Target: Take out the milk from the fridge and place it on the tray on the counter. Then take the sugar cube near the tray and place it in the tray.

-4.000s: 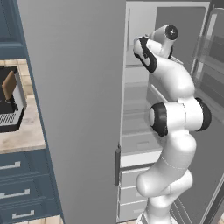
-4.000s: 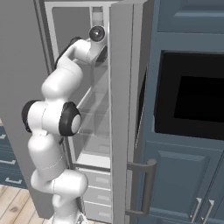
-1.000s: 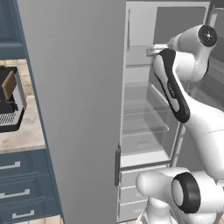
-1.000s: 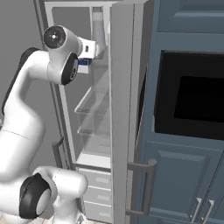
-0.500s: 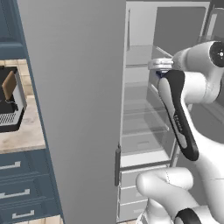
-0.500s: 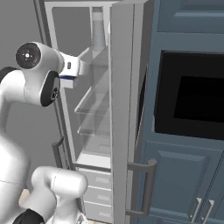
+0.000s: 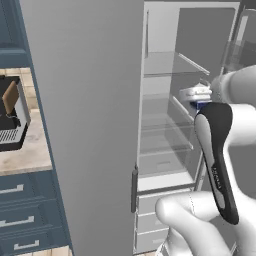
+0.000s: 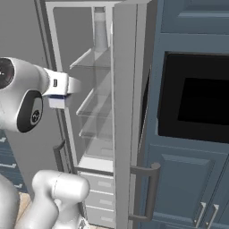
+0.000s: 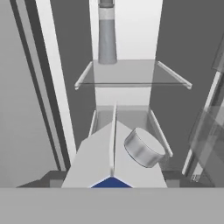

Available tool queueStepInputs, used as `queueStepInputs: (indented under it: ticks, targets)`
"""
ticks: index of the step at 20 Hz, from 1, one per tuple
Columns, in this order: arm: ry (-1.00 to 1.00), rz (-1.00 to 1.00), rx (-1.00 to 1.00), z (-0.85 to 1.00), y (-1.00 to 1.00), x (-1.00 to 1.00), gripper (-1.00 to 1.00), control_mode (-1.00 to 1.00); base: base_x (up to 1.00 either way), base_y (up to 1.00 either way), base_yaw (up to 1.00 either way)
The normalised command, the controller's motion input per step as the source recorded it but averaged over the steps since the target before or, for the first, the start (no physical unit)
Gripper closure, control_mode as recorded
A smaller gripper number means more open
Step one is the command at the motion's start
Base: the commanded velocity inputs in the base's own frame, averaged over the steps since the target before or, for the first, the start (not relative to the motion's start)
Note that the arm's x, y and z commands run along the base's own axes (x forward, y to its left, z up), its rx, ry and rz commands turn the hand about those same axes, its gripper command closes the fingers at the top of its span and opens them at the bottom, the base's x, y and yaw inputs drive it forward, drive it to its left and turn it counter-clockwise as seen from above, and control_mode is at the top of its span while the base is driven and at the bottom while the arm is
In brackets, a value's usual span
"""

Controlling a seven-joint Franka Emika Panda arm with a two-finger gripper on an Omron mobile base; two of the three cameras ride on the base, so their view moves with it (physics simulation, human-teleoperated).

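Note:
The milk [image 9: 114, 164] is a white gable-top carton with a grey round cap and a blue band. It fills the bottom of the hand view and hides the fingertips. My gripper [image 7: 199, 98] is shut on it in front of the open fridge [image 7: 165, 115], level with the middle glass shelves. In the right base view the milk [image 8: 67, 91] shows below the hand. The counter [image 7: 25, 156] lies to the left of the fridge door.
The grey fridge door [image 7: 85, 125] stands shut on the left, between the arm and the counter. A dark appliance [image 7: 12, 120] sits on that counter. A tall grey bottle [image 9: 107, 35] stands on the top shelf. A built-in oven [image 8: 197, 107] is to the right.
The arm has drawn back out of the fridge with the milk still held. The hand now sits lower and closer to the base.

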Motion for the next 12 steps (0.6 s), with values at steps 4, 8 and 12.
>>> queueStepInputs:
  ticks: [4,8,12]
  targets:
    - [0.0,0.0,-0.03,-0.17,0.1,-0.79,1.0,-1.0,0.0,0.0,0.0]
    - [0.0,0.03,0.0,-0.02,0.11,-0.5,1.0,-1.0,0.0,0.0,0.0]
    - [-0.01,0.06,0.0,-0.04,0.29,-0.46,1.0,-1.0,0.0,0.0,0.0]
